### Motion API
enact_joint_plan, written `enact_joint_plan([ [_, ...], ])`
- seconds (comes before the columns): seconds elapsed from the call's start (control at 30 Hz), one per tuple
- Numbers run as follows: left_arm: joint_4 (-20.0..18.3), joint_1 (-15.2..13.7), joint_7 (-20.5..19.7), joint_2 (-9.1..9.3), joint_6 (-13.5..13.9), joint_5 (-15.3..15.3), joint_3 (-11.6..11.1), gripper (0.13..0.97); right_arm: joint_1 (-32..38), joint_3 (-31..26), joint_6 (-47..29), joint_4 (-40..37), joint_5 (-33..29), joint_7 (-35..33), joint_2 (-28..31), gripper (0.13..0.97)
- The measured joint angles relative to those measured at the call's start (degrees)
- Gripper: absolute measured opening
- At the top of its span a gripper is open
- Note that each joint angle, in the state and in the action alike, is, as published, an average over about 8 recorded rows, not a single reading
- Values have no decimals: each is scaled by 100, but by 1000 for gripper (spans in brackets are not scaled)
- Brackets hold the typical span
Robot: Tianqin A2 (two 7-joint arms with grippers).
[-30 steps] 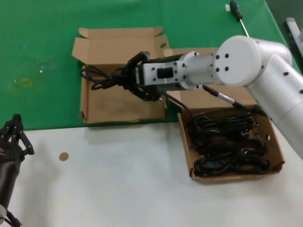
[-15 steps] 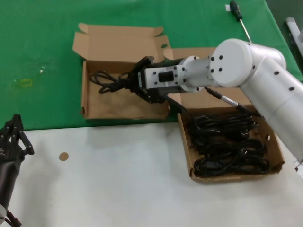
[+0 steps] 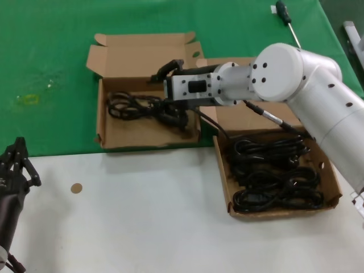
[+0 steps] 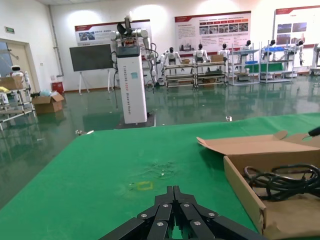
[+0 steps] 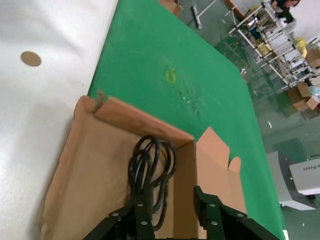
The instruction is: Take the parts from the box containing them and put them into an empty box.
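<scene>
Now my right tool just above smaller box, fingers spread apart, one black power cord bundle lying on box floor under and just ahead of them. Right wrist view: cord between my open fingers, not pinched. Larger box sits right of it on counter, remaining cords piled inside. My left tool parked at near left edge, fingers closed together. Screwdriver far back on green mat.
</scene>
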Motion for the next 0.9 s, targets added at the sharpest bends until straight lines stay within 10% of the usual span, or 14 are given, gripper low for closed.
enact_joint_plan([
  [0.9,0,0,0,0,0,0,0,168,-378,280,-6,1014,19,601,399,718],
])
